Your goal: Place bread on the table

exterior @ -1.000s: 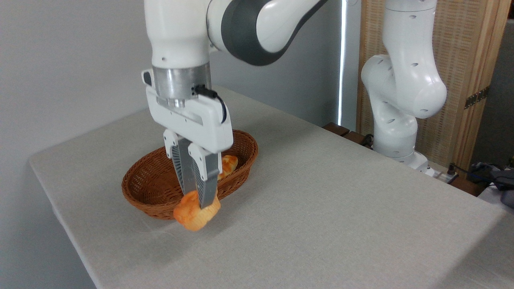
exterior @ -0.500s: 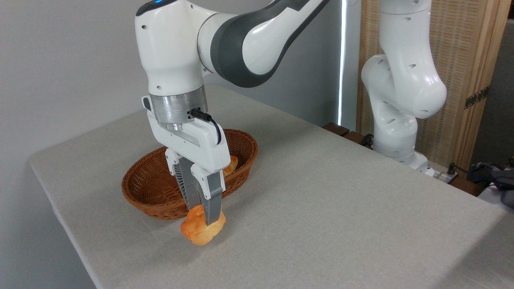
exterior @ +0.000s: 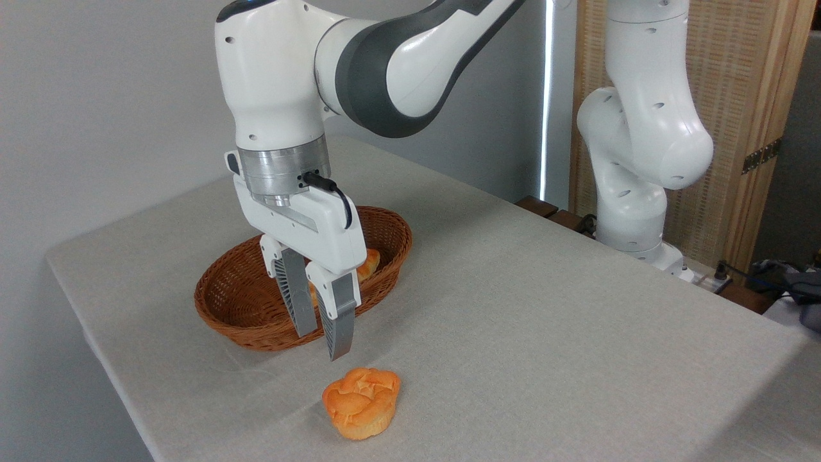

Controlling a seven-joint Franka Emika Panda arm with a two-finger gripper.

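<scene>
bread (exterior: 361,401) released — now on table (exterior: 545,321) | end effector (exterior: 324,343) empty

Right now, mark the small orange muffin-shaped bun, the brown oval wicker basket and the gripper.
small orange muffin-shaped bun (exterior: 361,402), fixed camera, its cracked top.
brown oval wicker basket (exterior: 224,321), fixed camera, near outer wall.
gripper (exterior: 324,343), fixed camera, midway between the open fingertips.
</scene>
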